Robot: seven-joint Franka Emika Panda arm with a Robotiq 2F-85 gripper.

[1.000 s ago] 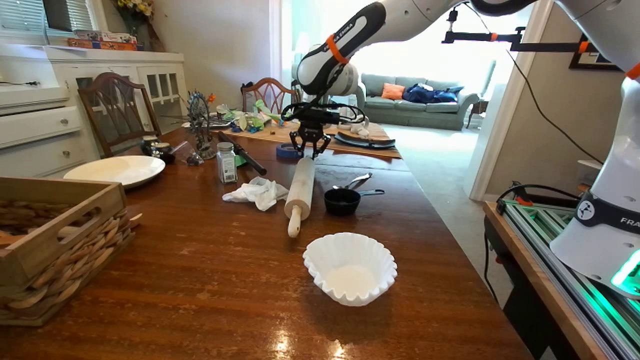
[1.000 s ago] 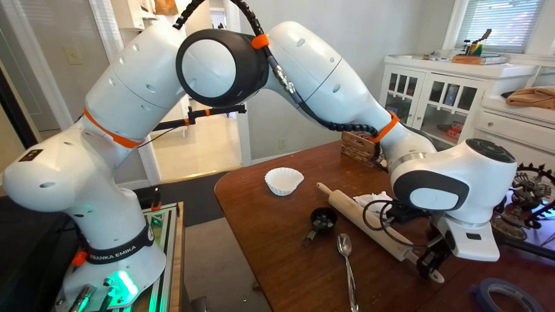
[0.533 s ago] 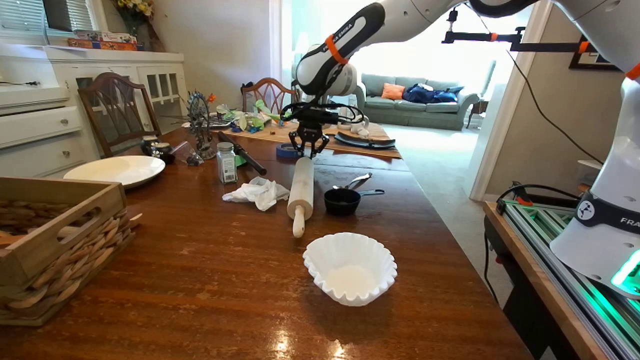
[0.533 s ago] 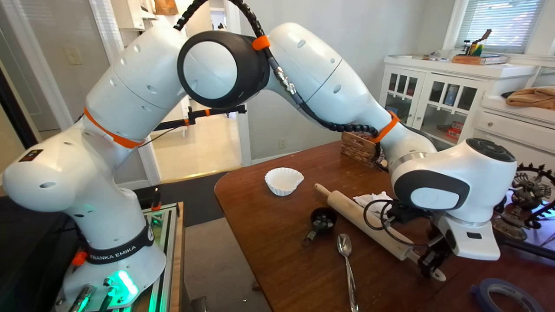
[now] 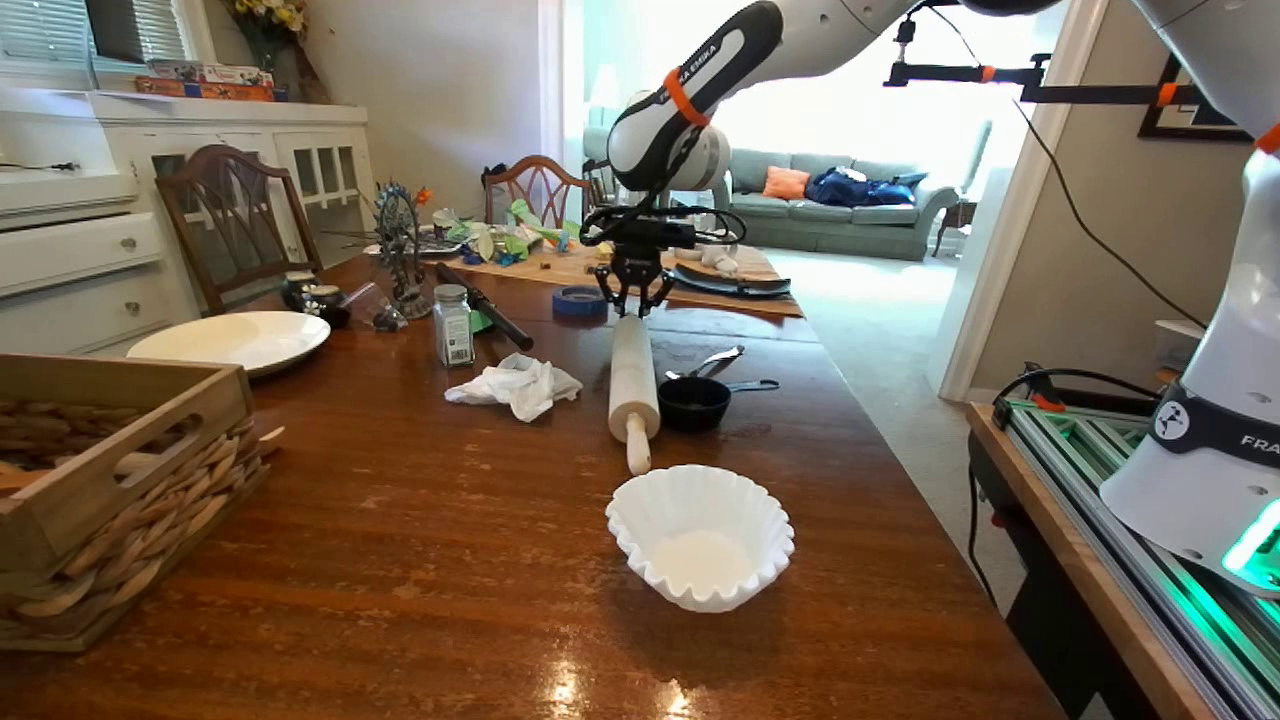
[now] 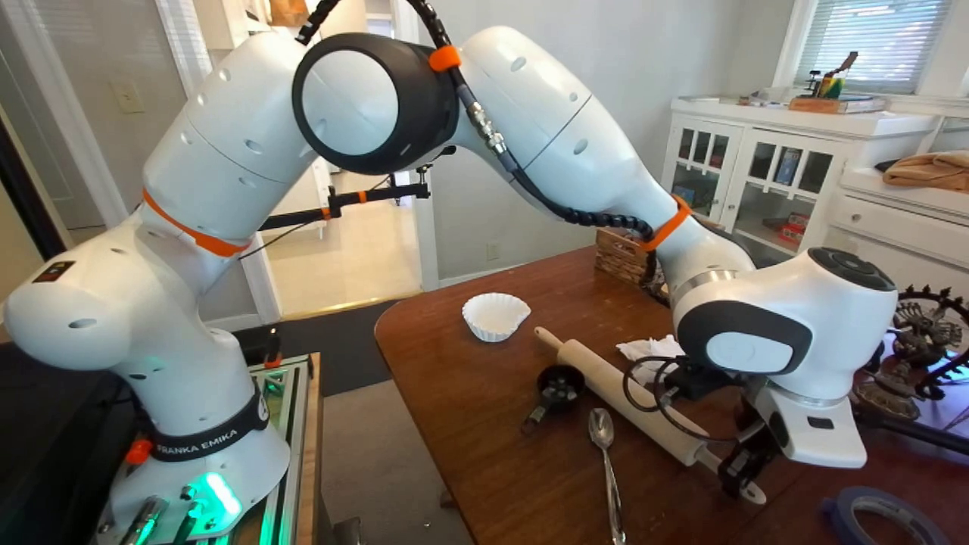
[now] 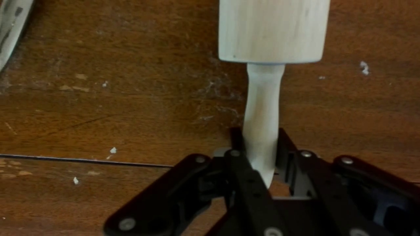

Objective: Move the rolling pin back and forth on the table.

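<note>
The pale wooden rolling pin (image 5: 633, 370) lies lengthwise on the glossy reddish-brown table (image 5: 400, 560). It also shows in an exterior view (image 6: 628, 397) and in the wrist view (image 7: 274, 31). My gripper (image 7: 261, 137) is shut on the pin's far handle, with a finger on either side of it. In an exterior view the gripper (image 5: 631, 308) points straight down at that handle. In an exterior view the gripper (image 6: 742, 473) is partly hidden by the wrist. The pin's free handle points toward the white bowl.
A small black pan (image 5: 695, 403) sits against the pin's side. A metal spoon (image 6: 602, 431) lies beside it. The white fluted bowl (image 5: 700, 540) stands near the free handle. A white cloth (image 5: 515, 387), a glass jar (image 5: 453, 325) and blue tape (image 5: 580, 301) are around.
The gripper and the rolling pin have moved together toward the robot's base side of the table, mostly in the last half second. The black pan has shifted slightly the same way.
</note>
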